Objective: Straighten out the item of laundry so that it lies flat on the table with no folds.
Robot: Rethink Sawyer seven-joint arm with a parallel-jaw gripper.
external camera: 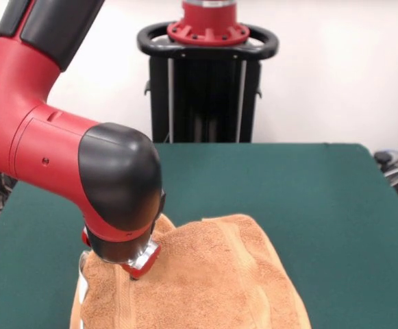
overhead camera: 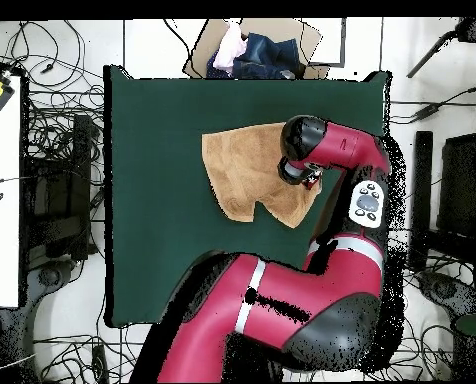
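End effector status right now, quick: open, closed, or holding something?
End effector: cannot be told; the arm's wrist hides it where it presses down on the orange-tan terry-cloth towel.

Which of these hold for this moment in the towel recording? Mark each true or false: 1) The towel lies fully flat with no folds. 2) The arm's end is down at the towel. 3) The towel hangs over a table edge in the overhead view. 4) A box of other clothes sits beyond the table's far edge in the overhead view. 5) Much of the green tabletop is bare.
1) False. The towel is rumpled, with ridges and an uneven outline.
2) True. The gripper sits at the towel's surface; its fingers are partly hidden.
3) False. In the overhead view the towel lies wholly on the table.
4) True. The box of clothes sits there.
5) True.
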